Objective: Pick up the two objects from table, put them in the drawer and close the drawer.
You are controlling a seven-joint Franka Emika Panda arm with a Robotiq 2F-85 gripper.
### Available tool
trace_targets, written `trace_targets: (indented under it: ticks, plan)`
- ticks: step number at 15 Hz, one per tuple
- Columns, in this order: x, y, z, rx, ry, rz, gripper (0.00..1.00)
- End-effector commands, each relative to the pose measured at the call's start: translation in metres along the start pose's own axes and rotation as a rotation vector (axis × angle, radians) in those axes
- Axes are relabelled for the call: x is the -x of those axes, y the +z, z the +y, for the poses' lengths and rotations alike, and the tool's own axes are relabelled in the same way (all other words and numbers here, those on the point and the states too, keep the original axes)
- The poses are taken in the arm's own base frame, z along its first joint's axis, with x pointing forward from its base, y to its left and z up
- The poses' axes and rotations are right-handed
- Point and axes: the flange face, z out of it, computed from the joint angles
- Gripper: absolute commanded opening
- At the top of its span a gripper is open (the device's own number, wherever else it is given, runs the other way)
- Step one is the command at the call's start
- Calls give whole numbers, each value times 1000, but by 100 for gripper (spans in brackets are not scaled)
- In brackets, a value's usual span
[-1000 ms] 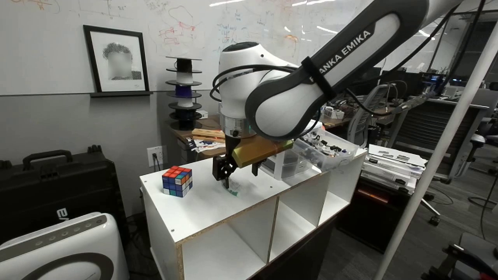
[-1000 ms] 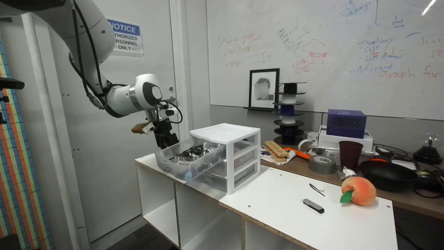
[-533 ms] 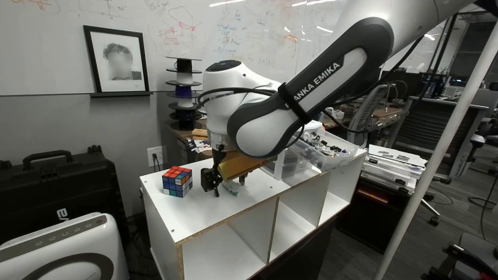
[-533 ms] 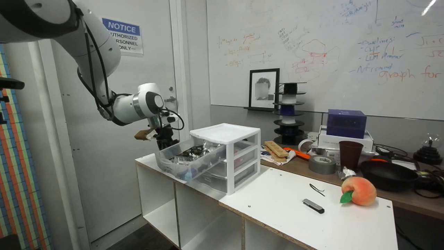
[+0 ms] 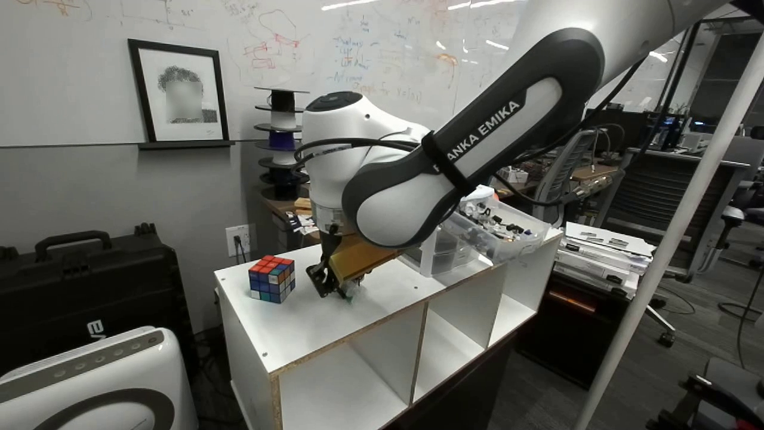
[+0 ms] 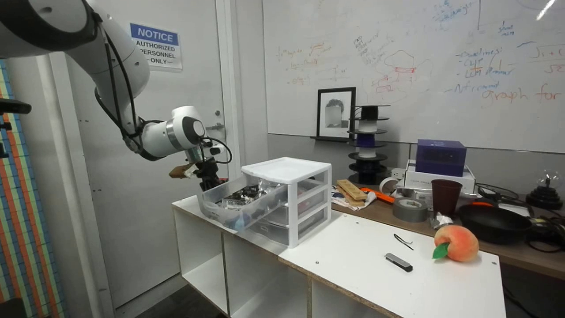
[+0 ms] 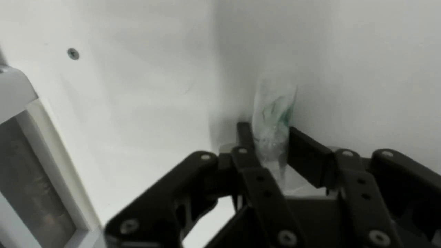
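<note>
In the wrist view, a clear plastic packet (image 7: 274,117) with green marks stands out between the fingertips of my gripper (image 7: 270,134). Both pads touch its sides, low over the white table (image 5: 310,328). A red, blue and white cube (image 5: 271,279) rests on the table left of the gripper in an exterior view. The drawer (image 6: 242,216), translucent and filled with small parts, is pulled out of the white-framed unit (image 6: 287,170). In that exterior view the drawer hides my fingertips.
A peach (image 6: 457,243), a small grey stick (image 6: 398,261) and a black tie (image 6: 403,241) lie on a white top in an exterior view. Behind stands a brown workbench (image 6: 547,256) with tape, a cup and a pan. The table's front edge (image 5: 358,334) runs near the gripper.
The arm has come lower and moved left in an exterior view. The jaws have drawn together onto the plastic packet. Cube and drawer have stayed put.
</note>
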Motion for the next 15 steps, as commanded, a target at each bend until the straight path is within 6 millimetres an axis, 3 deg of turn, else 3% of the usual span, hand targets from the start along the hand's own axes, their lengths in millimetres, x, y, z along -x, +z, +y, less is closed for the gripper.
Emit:
trace_targets:
  ticks: [1,4,6,12,15]
  plan:
    - [7,3,-2,40,-37,7,1]
    - [20,-8,-1,64,-50,-12,3]
    - [33,-30,-5,49,-67,-23,3]
    - [85,-123,0,5,-35,-62,3]
    - [106,-167,27,-28,52,-45,3]
